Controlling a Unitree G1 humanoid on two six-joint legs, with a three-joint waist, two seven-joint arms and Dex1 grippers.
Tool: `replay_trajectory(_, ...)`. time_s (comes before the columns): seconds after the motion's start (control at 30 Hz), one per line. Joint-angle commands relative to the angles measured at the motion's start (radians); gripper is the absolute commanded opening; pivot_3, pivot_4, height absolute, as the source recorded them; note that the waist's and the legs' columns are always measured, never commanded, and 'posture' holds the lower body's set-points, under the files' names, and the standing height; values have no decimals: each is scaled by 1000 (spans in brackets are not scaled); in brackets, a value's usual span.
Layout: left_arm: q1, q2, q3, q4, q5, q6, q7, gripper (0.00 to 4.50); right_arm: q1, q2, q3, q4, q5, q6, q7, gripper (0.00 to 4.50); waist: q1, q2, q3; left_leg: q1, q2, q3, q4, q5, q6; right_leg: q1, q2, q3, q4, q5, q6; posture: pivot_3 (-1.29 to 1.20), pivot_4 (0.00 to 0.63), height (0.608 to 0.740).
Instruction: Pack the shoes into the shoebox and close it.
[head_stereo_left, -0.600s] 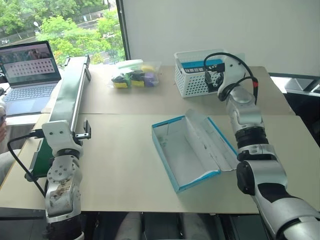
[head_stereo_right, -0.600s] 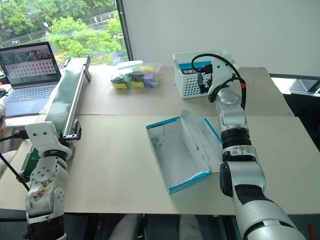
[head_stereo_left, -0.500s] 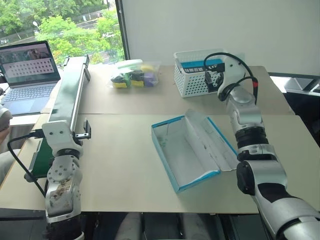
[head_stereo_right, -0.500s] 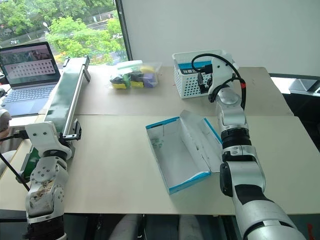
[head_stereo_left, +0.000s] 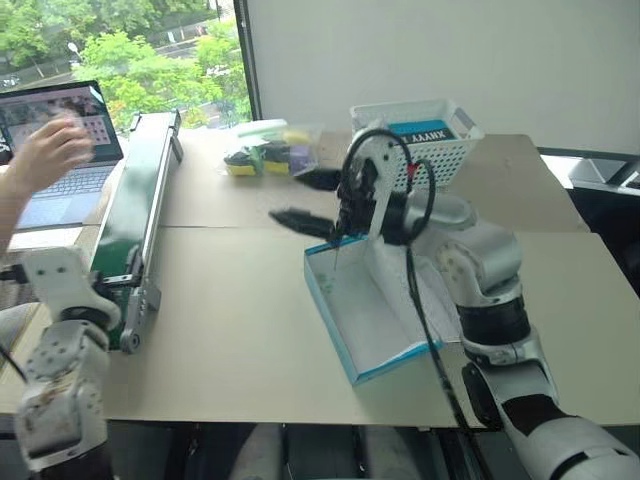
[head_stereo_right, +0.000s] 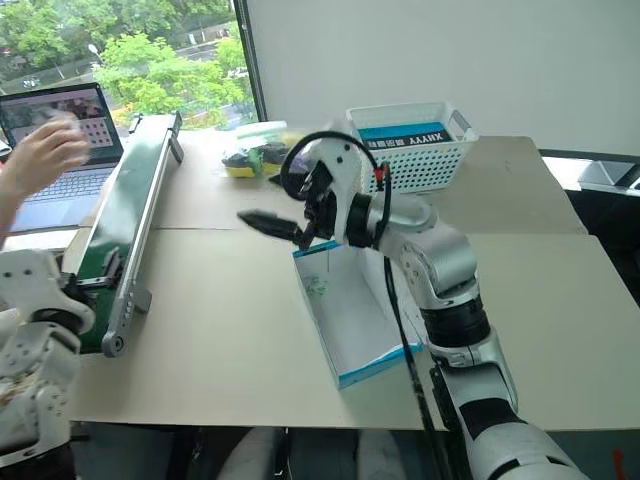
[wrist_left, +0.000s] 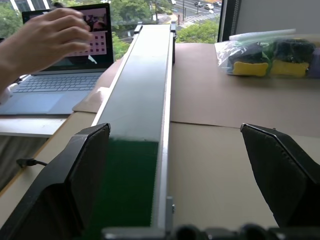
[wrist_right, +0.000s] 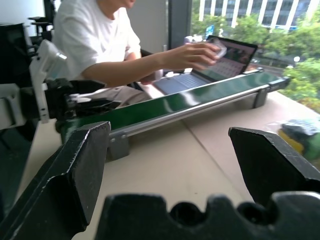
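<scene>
So there's a long green conveyor belt (wrist_left: 137, 130) running straight away between the left fingers, closer to the one on the laptop's side. An open laptop (wrist_left: 65, 65) sits past that finger beside the belt, and a person's hand (wrist_left: 42, 37) hovers in front of its screen. Past the other left finger there's a clear bag of yellow and dark sponges (wrist_left: 272, 57) on the cardboard-coloured table (wrist_left: 220, 100). A white lattice basket (head_stereo_left: 425, 145) with a blue-labelled item inside sits well behind the right fingers. Person in a white t-shirt (wrist_right: 95, 37) is seated by the laptop.
</scene>
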Motion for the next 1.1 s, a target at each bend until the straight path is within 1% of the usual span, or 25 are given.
replay_trajectory(0.03,42,37,50,-22,-46,33,-41,4500,27,0,85,-61,-26,-9,14,4455,-3,-2,-1,0,1,0,0,0,0,0,1,0,0,0,0,0,150,728)
replay_trajectory(0.13,60,42,55,0,-48,45,-35,4500,20,37,135,-13,-118,-53,-64,4455,-5,-2,-1,0,2,1,-1,0,0,-2,2,0,0,0,-1,0,150,728)
replay_trajectory(0.2,47,27,75,10,-62,57,-8,4500,8,64,153,33,-177,-77,-117,4455,-5,-2,-1,-1,3,1,-1,0,0,-2,4,0,0,1,-2,0,150,728)
replay_trajectory(0.27,44,15,80,16,-73,66,5,4500,10,88,156,56,-195,-88,-132,4455,-5,-3,-1,-1,4,1,-1,0,-1,-2,4,0,0,1,-2,0,150,728)
replay_trajectory(0.43,61,15,65,18,-82,91,16,4500,28,91,176,65,-235,-104,-120,4455,-4,-3,-1,-1,4,1,-1,0,-1,-2,4,0,-1,1,-2,0,150,728)
replay_trajectory(0.57,54,20,84,36,-97,93,20,4500,30,86,173,65,-239,-104,-99,4455,-4,-3,-1,-1,4,1,-1,0,-1,-2,4,0,0,1,-2,0,150,728)
replay_trajectory(1.1,63,8,68,44,-124,95,42,4500,30,88,172,60,-246,-106,-73,4455,-5,-3,-1,-1,5,1,-2,0,-1,-3,4,0,-1,1,-2,0,150,728)
